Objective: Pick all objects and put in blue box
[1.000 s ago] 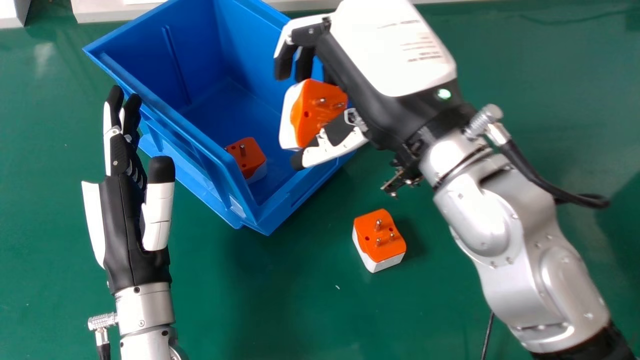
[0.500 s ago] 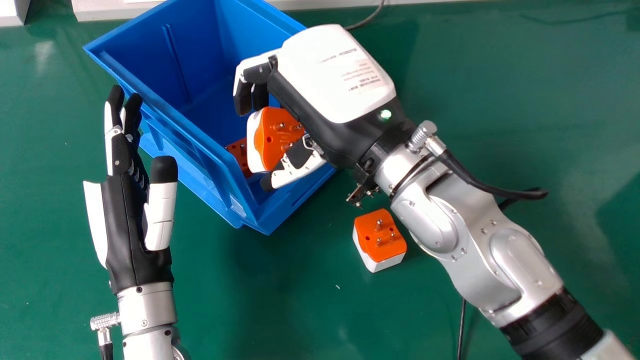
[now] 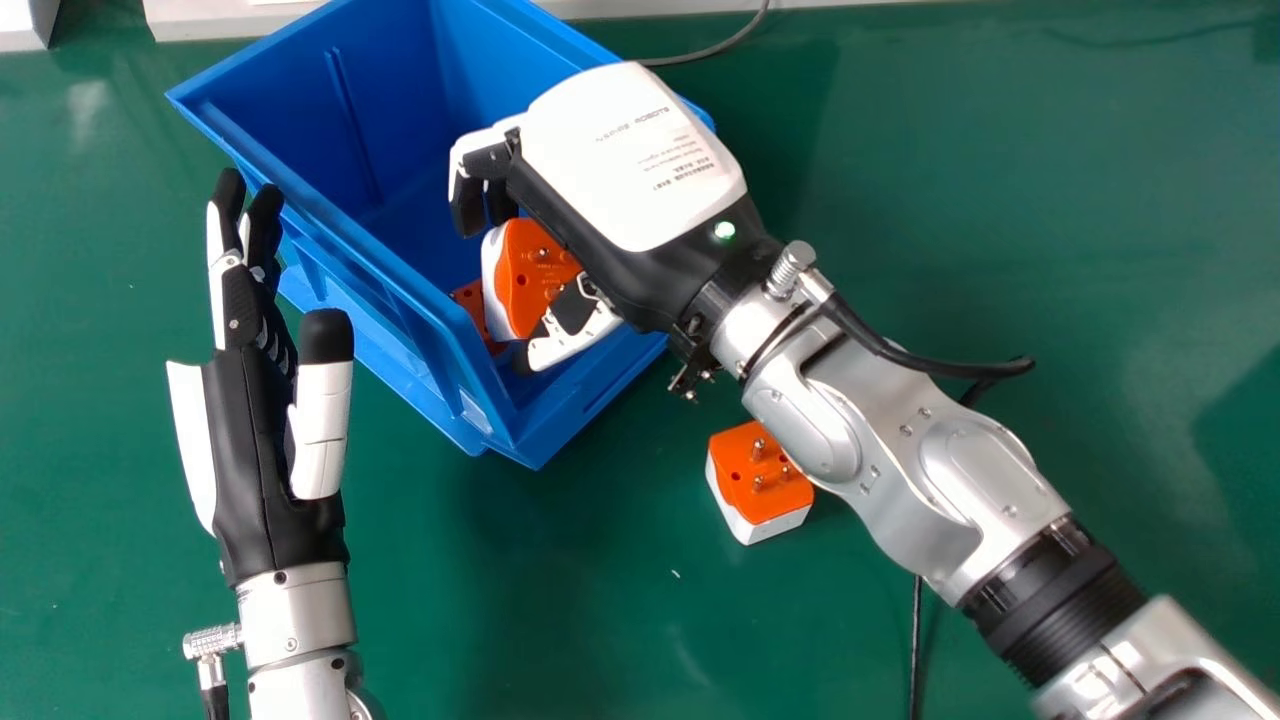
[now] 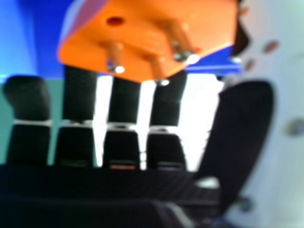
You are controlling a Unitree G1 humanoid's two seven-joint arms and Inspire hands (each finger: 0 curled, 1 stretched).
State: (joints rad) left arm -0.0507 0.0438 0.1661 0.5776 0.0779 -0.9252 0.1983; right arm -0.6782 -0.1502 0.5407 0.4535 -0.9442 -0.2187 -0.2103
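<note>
With my right hand [image 3: 630,165] I'm gripping an orange-and-white adapter [image 3: 532,280], thumb and curled fingers round it, over the inside of the blue box [image 3: 405,350]. A second adapter [image 3: 468,297] lies inside the box; a third adapter [image 3: 760,475] sits to its right. My left hand [image 3: 270,450], fingers straight, is left of the box.

Blue box [image 3: 290,110] sits open-topped, skewed; orange/wht adapter [image 3: 470,298] inside nr close corner, partly hidden. 2nd adapter [image 3: 530,282], tilted, 3 pins showing, held over box in rt hand [image 3: 630,160]. 3rd adapter [image 3: 752,478] on green tbl [image 3: 600,610], pins up, nr box
</note>
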